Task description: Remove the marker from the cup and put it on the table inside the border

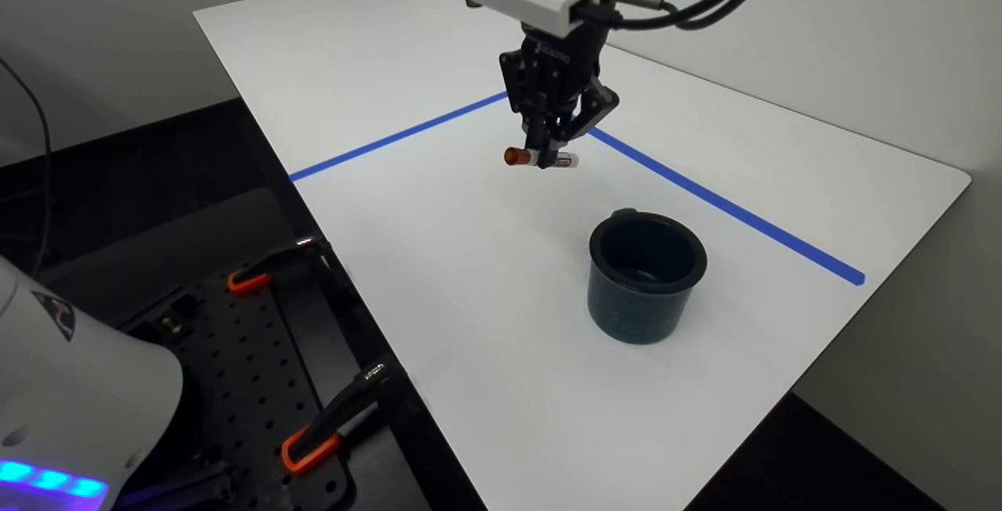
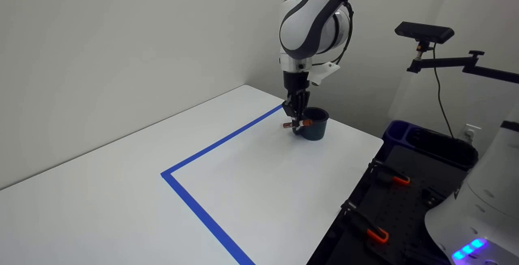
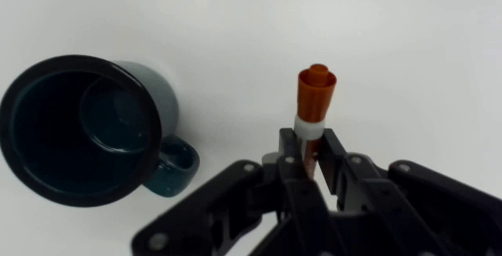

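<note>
In an exterior view, the gripper [image 1: 546,157] points downward and is clamped on the marker [image 1: 565,160], which lies roughly level across it, the cap [image 1: 517,156] projecting on the opposite side from the tail. The marker is out of the cup [image 1: 642,307], which stands upright on the table [image 1: 470,276]; the two are apart. The blue tape border [image 1: 728,206] passes behind both, so the marker appears to hang over the area intended for it. In an exterior view, the cap overlaps the cup along the line of sight [image 2: 305,122]; from that angle alone, contact could not be ruled out. A corner of the border shows here, with the cup on its inner side. Clamps [image 2: 363,221] at the table edge presumably secure it to the robot's mount. In the wrist view, the fingers [image 3: 289,142] press the barrel [image 3: 311,150] from both sides just behind the white collar [image 3: 310,128], leaving the cap free. The cup's handle [image 3: 168,182] faces the gripper, with table surface showing between. Assessment: removal accomplished, placement outstanding. The crosswise hold near mid-length should keep the marker balanced and suits laying it down flat; a straight descent and gentle release are indicated, since a round barrel may roll.
</note>
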### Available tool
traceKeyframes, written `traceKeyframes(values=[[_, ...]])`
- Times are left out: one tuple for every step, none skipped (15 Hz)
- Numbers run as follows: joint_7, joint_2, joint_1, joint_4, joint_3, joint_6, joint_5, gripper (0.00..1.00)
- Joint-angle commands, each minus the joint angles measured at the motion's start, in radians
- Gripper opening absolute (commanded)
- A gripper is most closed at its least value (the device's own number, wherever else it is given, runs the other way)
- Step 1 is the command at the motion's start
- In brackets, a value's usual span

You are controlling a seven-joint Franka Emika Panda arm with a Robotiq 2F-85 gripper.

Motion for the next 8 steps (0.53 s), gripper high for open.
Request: traceKeyframes(values=[[-0.006,0.027,0.002,-0.044,0.012,0.129,0.042,0.05],[0.001,0.039,0.003,-0.053,0.015,0.168,0.042,0.05],[0.001,0.054,0.004,-0.062,0.019,0.211,0.046,0.05],[0.004,0.067,0.003,-0.069,0.022,0.249,0.046,0.05],[0.002,0.083,0.001,-0.074,0.027,0.282,0.049,0.05],[0.007,0.100,0.000,-0.079,0.027,0.317,0.044,0.05],[0.014,0.116,-0.001,-0.084,0.026,0.344,0.038,0.05],[0.014,0.130,-0.003,-0.091,0.026,0.378,0.033,0.05]])
